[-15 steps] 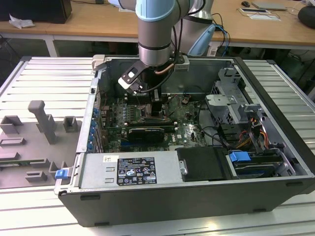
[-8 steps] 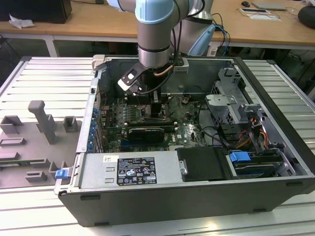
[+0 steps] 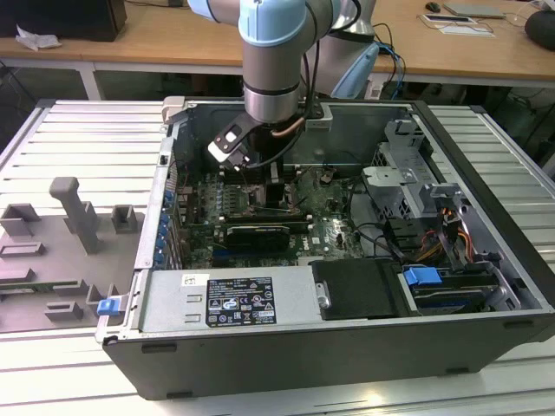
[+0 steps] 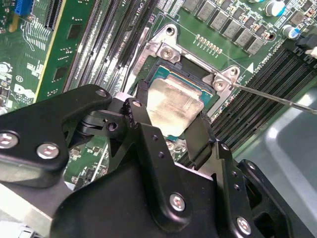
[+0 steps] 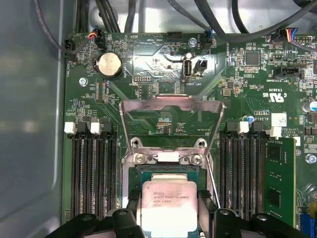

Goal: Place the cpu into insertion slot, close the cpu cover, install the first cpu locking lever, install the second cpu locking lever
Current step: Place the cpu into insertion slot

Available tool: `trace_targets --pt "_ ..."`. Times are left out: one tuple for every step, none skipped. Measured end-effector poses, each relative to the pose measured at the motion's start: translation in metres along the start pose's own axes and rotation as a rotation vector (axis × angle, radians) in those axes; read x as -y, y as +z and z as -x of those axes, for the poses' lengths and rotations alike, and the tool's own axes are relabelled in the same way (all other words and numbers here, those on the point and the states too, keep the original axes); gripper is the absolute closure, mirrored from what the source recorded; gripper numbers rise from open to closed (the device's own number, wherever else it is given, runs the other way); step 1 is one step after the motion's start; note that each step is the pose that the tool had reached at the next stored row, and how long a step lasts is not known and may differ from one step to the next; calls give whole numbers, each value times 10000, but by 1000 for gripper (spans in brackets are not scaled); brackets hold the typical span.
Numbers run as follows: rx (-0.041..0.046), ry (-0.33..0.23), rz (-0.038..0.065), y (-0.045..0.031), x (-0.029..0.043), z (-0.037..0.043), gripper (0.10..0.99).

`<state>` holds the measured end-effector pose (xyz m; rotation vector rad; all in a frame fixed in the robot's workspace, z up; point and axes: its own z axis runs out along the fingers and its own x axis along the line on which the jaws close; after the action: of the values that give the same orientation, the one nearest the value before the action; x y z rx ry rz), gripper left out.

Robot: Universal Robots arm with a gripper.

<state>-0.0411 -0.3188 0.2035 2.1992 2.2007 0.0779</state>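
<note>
In the exterior view an open case lies on a slatted table. Grey fixtures stand at nine o'clock and a power supply sits at six. The arm comes down from twelve o'clock. Its gripper is low over the board, near the middle of the case. A drive cage stands at three o'clock.

In the second wrist view the gripper has its two black fingers pressed against opposite edges of the cpu, so it is clamped on the chip. The cpu's pale metal top faces up, and its green edge lies within the silver rim of the slot. I cannot tell whether it is fully seated or just above the contacts. A thin lever runs off from one corner of the slot. Long memory slots flank the slot on both sides.

In the first wrist view the cover stands swung open on its hinge at the far edge of the slot, with bare board showing through its window. The cpu sits inside the slot's frame between the fingers, which touch both of its sides. A thin lever lies just beside the slot. Memory slots run along either side, and a coin cell sits beyond the cover.
</note>
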Motion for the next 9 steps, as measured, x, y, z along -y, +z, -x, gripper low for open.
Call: trace_targets --pt "4 17 0 6 0 0 545" --pt "6 28 0 8 0 0 545" --pt "8 38 0 10 -1 0 545" --pt "8 46 0 12 -1 0 545" --pt "8 48 0 14 -3 0 545" --pt "7 51 0 17 -6 0 545" --pt "7 54 0 22 -7 0 545" --pt "7 55 0 27 -7 0 545" --pt "8 55 0 32 -6 0 545"
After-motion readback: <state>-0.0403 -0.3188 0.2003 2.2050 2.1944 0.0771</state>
